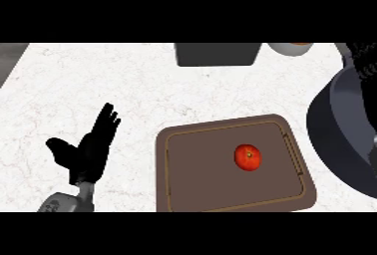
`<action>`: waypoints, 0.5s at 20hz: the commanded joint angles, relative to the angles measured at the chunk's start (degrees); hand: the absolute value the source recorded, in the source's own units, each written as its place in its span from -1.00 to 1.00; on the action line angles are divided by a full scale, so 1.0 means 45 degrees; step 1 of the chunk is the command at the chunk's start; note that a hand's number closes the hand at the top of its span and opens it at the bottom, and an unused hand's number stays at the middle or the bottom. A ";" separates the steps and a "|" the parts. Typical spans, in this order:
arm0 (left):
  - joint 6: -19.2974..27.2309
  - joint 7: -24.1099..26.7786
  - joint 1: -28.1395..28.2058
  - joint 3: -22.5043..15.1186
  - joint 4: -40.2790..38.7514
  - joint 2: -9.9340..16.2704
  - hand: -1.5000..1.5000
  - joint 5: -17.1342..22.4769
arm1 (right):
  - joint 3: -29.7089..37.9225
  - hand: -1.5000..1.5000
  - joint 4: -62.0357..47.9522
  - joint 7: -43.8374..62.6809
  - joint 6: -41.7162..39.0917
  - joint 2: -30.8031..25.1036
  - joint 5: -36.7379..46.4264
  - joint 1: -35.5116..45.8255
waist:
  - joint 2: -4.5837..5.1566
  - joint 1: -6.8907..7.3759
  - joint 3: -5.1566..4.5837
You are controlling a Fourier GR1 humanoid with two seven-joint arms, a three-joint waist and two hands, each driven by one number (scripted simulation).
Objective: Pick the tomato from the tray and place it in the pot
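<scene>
The tomato (pixel 249 157) lies on the brown tray (pixel 184 189), well off to the right of the left hand (pixel 87 149), whose fingers (pixel 106 122) stand straight and apart over the counter (pixel 88 74); the pot (pixel 335 139) sits farther right; the right hand is partly seen at the right edge

Red round tomato (pixel 249 157) on brown rectangular tray (pixel 191 174), right of centre there. Large dark grey pot (pixel 335 139) just right of tray, at counter's right edge. Black left hand (pixel 88 147) resting well left of tray. Dark grey box (pixel 217 54) and small cup (pixel 290 48) behind.
</scene>
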State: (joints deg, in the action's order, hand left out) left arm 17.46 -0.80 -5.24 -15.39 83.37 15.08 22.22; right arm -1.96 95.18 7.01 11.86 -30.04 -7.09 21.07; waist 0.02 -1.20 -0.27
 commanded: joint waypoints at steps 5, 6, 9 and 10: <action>0.0930 -0.0473 -0.1627 0.1549 0.0975 0.1655 0.00 -0.1090 | 0.0801 1.00 -0.2951 -0.4089 -0.2207 0.0782 -0.1322 -0.1469 | 0.0061 0.0447 0.0124; 0.0458 -0.0436 -0.1835 0.2192 0.0879 0.2491 0.00 -0.0955 | 0.0888 1.00 -0.3187 -0.4250 -0.2343 0.0923 -0.1510 -0.1377 | 0.0067 0.0491 0.0116; 0.0503 -0.1060 -0.1912 0.1666 0.1034 0.1945 0.00 -0.0823 | 0.0222 -1.00 -0.5242 -0.5664 -0.0189 0.0350 0.2147 -0.2151 | 0.0122 0.0515 0.0111; 0.0849 -0.1135 -0.1941 0.1636 0.1010 0.1740 0.00 -0.1043 | 0.0321 -1.00 -0.5402 -0.7136 -0.0287 0.1006 0.1691 -0.2503 | 0.0072 0.0398 0.0103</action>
State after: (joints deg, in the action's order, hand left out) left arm 19.96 -3.47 -12.02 -9.20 87.00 21.93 18.42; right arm -1.47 79.15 -12.97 7.64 -30.03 -1.26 13.84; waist 0.43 0.92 0.00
